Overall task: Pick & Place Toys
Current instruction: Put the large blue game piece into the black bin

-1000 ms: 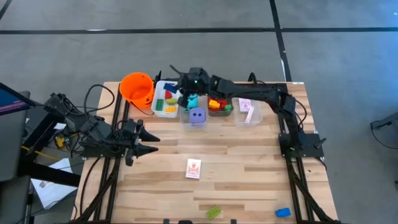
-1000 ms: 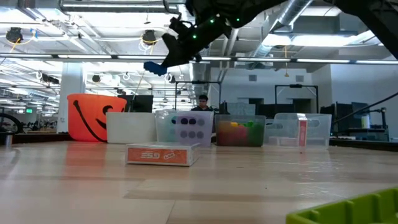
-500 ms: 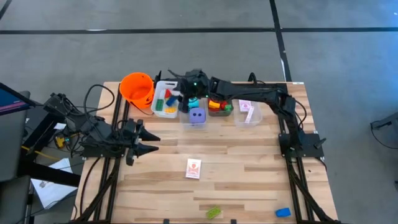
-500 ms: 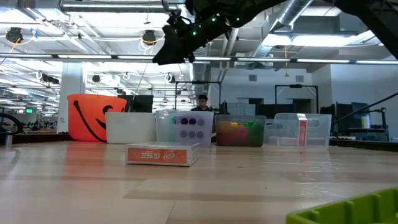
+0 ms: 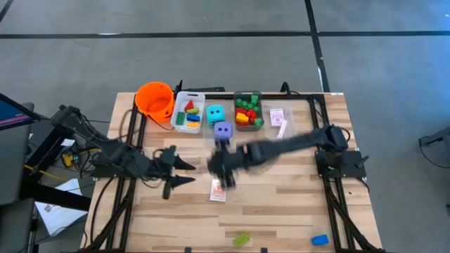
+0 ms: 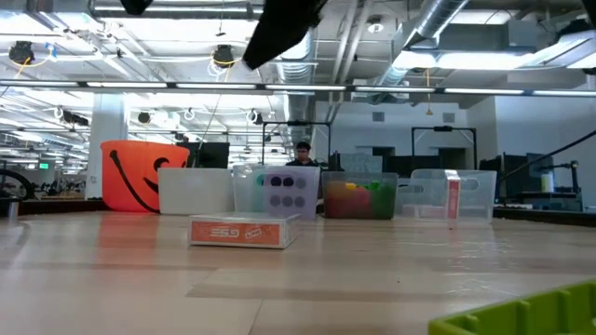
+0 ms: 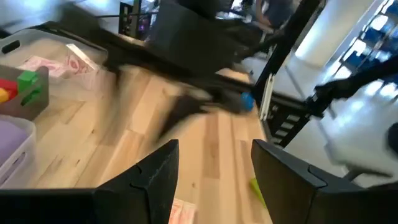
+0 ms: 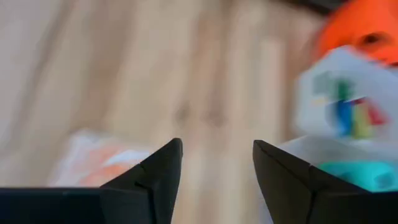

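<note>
High view, straight down on wooden table (image 5: 281, 204); right gripper (image 5: 223, 169) blurred near table centre, well above card pack (image 5: 218, 190) lying flat, not in contact with pack; right wrist view: both dark fingers (image 8: 155, 180) spread apart with nothing between them, a pale orange-marked card pack (image 8: 99, 165) beyond left finger, outside the gap, bare wood seen through the gap; teal die (image 5: 215, 113) resting in a clear bin (image 5: 215, 131) at far edge, purple die (image 5: 223, 130) nearer in same bin; white bin (image 5: 188, 111) beside it holding red, yellow, green and blue bricks (image 5: 190, 112); next bin (image 5: 247, 112) holding green, red and yellow bricks; rightmost bin (image 5: 280, 125) with red-backed cards (image 5: 276, 117); orange bucket (image 5: 155, 99) at left end of row; left gripper (image 5: 184, 173) left of centre, pointed toward pack, well short of it; left wrist view: fingers (image 7: 155, 180) parted, empty; green brick (image 5: 241, 240) and blue brick (image 5: 320, 240) loose near front edge, well apart from both grippers; low view: pack (image 6: 244, 231) flat in front of bins, purple die (image 6: 286, 191) visible through bin wall, green brick (image 6: 521, 316) close at lower right.
</note>
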Tool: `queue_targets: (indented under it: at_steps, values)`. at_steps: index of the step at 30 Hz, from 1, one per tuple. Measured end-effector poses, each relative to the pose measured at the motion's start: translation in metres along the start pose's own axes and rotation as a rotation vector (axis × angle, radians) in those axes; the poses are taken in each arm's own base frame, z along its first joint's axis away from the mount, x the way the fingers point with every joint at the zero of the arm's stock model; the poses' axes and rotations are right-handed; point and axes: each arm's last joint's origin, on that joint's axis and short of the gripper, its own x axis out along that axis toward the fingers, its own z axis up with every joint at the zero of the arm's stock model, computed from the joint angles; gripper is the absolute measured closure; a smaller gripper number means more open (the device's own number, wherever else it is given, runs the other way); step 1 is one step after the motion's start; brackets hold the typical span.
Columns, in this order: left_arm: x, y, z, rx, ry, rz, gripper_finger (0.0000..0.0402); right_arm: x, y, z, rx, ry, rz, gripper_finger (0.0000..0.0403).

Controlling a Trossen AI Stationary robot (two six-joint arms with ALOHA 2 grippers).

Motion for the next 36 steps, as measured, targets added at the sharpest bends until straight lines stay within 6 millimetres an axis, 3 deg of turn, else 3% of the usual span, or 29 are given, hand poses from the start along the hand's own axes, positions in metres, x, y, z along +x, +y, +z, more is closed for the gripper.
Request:
queue_targets:
  at_steps: [4, 7, 11, 16, 20, 24, 29, 32, 36]
  values:
    - [0.02, -0.004, -0.011, 0.061, 0.032, 0.023, 0.0207, -0.023, 0.069, -0.009, -0.012, 0.101, 0.01, 0.0215]
    - [0.029, -0.005, -0.012, 0.08, 0.014, 0.029, 0.0207, -0.052, 0.103, -0.021, 0.045, 0.167, -0.06, 0.0215]
    - [0.034, -0.004, -0.006, 0.126, -0.05, 0.026, 0.0207, -0.104, 0.128, -0.041, 0.192, 0.174, -0.212, 0.0211]
    - [0.036, -0.003, 0.003, 0.157, -0.119, 0.023, 0.0207, -0.169, 0.152, -0.068, 0.31, -0.007, -0.396, 0.021]
    - [0.037, -0.001, 0.006, 0.175, -0.137, 0.032, 0.0207, -0.201, 0.177, -0.096, 0.365, -0.174, -0.422, 0.0206]
    - [0.037, 0.0, 0.006, 0.172, -0.14, 0.037, 0.0207, -0.206, 0.202, -0.13, 0.372, -0.325, -0.411, 0.0199]
    - [0.046, -0.003, -0.001, 0.127, -0.118, 0.035, 0.0207, -0.179, 0.227, -0.178, 0.403, -0.332, -0.382, 0.019]
    - [0.061, -0.007, -0.008, 0.102, -0.137, 0.026, 0.0207, -0.161, 0.238, -0.2, 0.431, -0.224, -0.32, 0.0185]
    - [0.084, -0.011, -0.016, 0.064, -0.201, -0.001, 0.0207, -0.154, 0.251, -0.209, 0.442, 0.083, -0.157, 0.0181]
